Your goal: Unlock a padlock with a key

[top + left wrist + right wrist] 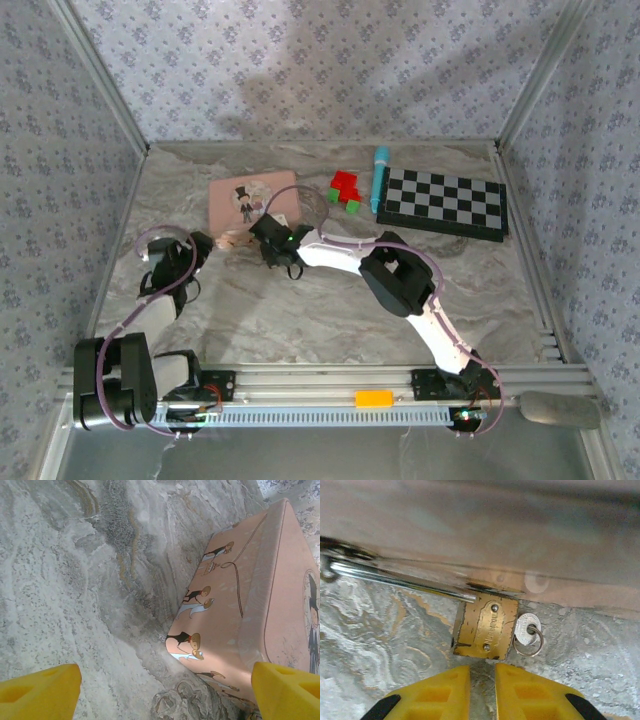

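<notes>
The brass padlock lies flat on the marble against the lower edge of the pink box. Its silvery shackle runs off to the left. The key shows its round silvery head and a thin ring at the padlock's right end. My right gripper sits just below the padlock, its yellow fingers drawn almost together with a slim empty gap. From above, the right gripper is at the box's near edge. My left gripper is wide open and empty beside the pink box.
A checkered board lies at the back right, with a blue pen and small red and green blocks beside it. Patterned walls enclose the table on three sides. The left gripper hovers left of the pink box.
</notes>
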